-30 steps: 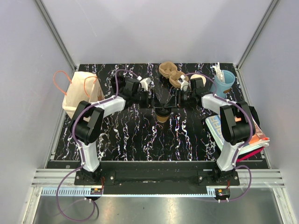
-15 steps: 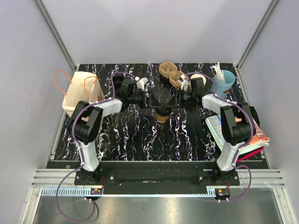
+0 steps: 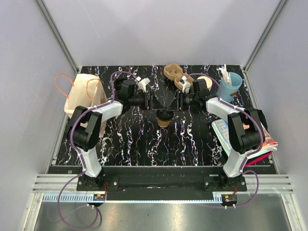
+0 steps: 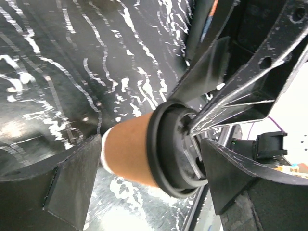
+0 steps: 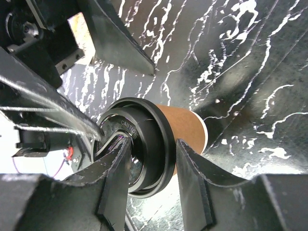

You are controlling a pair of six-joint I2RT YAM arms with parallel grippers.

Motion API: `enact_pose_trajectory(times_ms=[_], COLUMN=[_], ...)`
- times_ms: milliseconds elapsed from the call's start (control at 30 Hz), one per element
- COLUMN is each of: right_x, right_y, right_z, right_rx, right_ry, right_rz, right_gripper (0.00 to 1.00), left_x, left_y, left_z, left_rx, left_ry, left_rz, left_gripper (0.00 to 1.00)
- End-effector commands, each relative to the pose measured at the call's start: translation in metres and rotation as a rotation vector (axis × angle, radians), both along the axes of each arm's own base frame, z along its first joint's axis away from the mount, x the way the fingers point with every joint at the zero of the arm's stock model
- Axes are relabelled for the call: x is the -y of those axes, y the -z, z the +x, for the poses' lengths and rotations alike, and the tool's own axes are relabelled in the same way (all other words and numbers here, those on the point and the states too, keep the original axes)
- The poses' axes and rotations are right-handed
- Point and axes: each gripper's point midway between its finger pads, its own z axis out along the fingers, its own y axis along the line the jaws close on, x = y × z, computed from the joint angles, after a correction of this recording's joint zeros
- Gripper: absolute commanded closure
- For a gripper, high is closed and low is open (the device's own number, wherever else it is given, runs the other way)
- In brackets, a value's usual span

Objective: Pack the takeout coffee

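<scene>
Lid on, cup not in the bag yet: about halfway.

Far left: paper bag [image 3: 84, 96] with orange handles, contents not visible. Left gripper [image 4: 151, 141] spread wide, one finger either side of the takeout coffee [image 3: 165, 119], no contact visible. Cup upright on the marbled table [image 3: 134, 139] at centre, well apart from the bag. Black lid [image 4: 168, 154] looks seated on the rim as far as visible. Right gripper [image 5: 153, 144] narrow, pinching the lid edge, one finger on the lid top and the other against its outer skirt. Further right: molded pulp cup carrier [image 3: 174, 74] and light blue cup [image 3: 232, 85], clear of both arms. Remaining, by best judgement: let go of the lid, grip the cup body, carry left, lower upright into the bag. Risk: a squeeze on the paper wall popping the lid.
</scene>
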Motion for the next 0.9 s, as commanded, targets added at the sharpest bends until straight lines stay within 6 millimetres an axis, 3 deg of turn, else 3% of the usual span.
enact_pose_trajectory(times_ms=[0, 367, 600, 733, 867], right_x=[0.003, 0.012, 0.009, 0.006, 0.005], right_y=[-0.012, 0.004, -0.006, -0.017, -0.015], right_z=[0.009, 0.016, 0.015, 0.012, 0.009], right_rx=[0.108, 0.147, 0.158, 0.169, 0.151], right_ry=[0.018, 0.046, 0.033, 0.012, 0.003], right_rz=[-0.044, -0.147, -0.123, -0.093, -0.084], right_gripper=[0.55, 0.5, 0.38, 0.37, 0.37], left_x=[-0.014, -0.023, -0.025, -0.025, -0.025], left_y=[-0.012, 0.002, 0.013, 0.017, 0.022], left_z=[0.004, -0.002, -0.005, -0.004, -0.004], left_rx=[0.095, 0.097, 0.069, 0.056, 0.034], left_ry=[0.012, 0.055, 0.056, 0.053, 0.049], left_rz=[0.006, 0.054, 0.066, 0.06, 0.059], left_gripper=[0.14, 0.14, 0.14, 0.16, 0.19])
